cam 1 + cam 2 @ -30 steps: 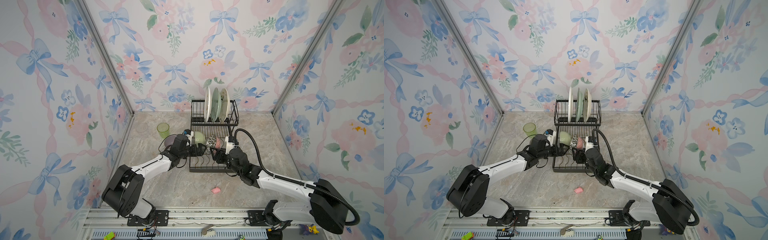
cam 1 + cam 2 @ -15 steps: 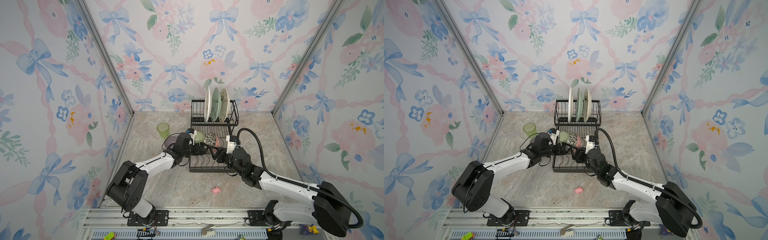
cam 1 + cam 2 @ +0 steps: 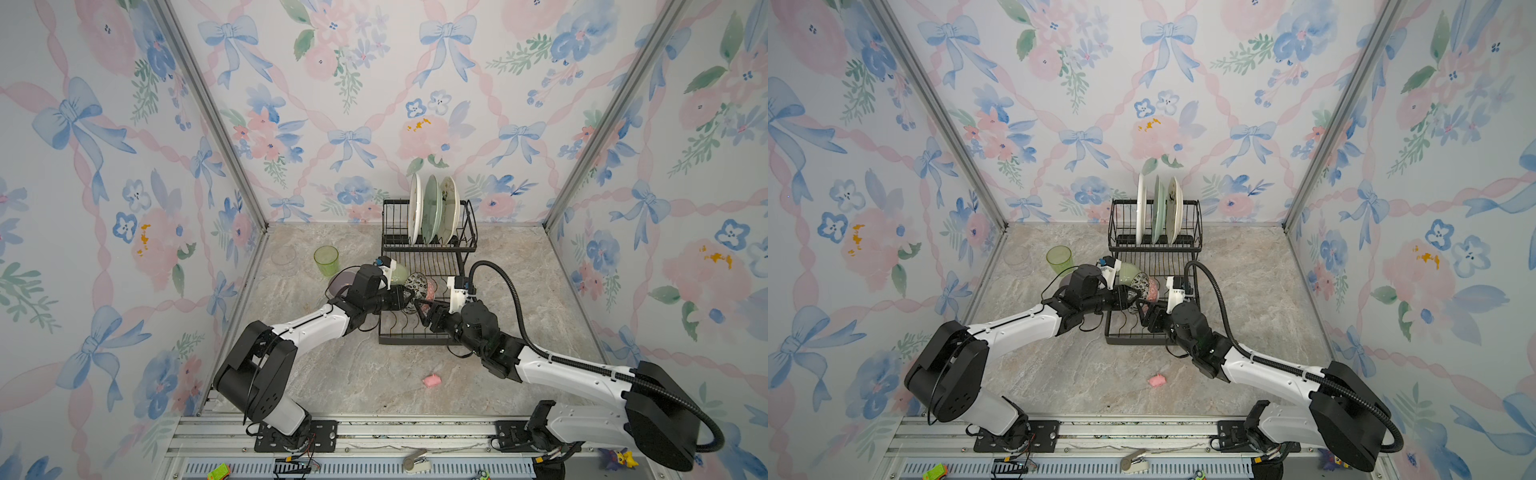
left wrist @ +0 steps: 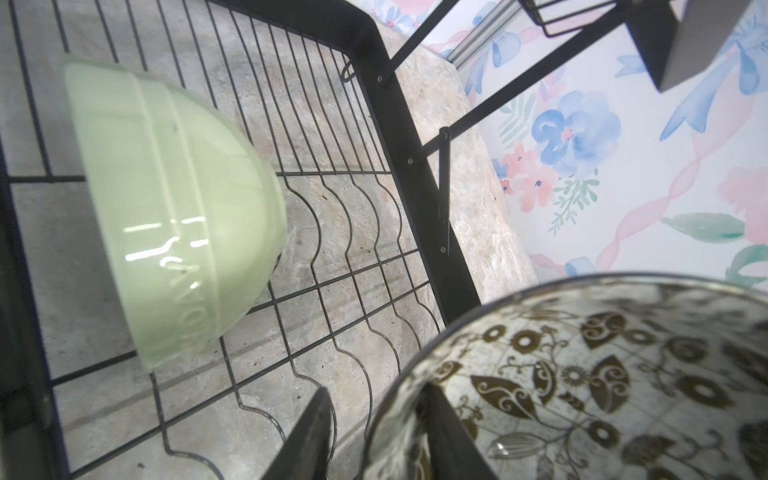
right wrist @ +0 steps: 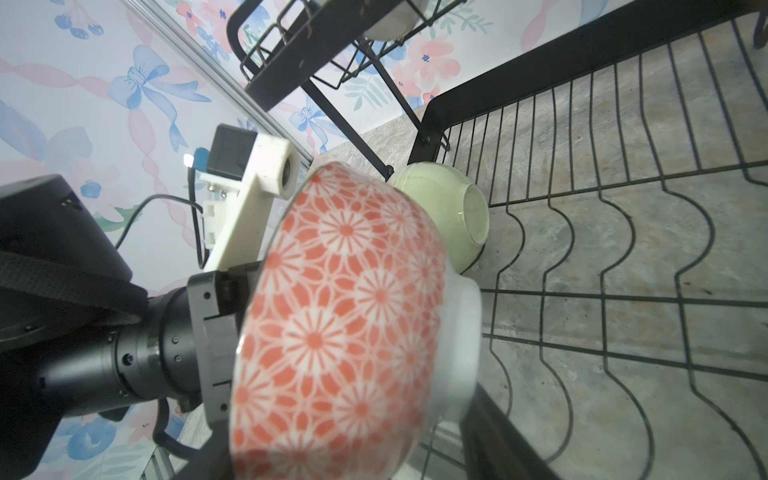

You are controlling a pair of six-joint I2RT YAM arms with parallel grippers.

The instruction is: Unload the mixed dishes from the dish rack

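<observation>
Both top views: left gripper and right gripper meet at the pink-patterned bowl over the dish rack's lower tier. Left wrist: fingers straddle its rim (pinch unconfirmed); pale green bowl carries embossed script I can't read. Right wrist: one jaw beside its foot, grip unclear. Next I clamp, lift.

top views: high, far | wrists: close, both on dish rack
</observation>
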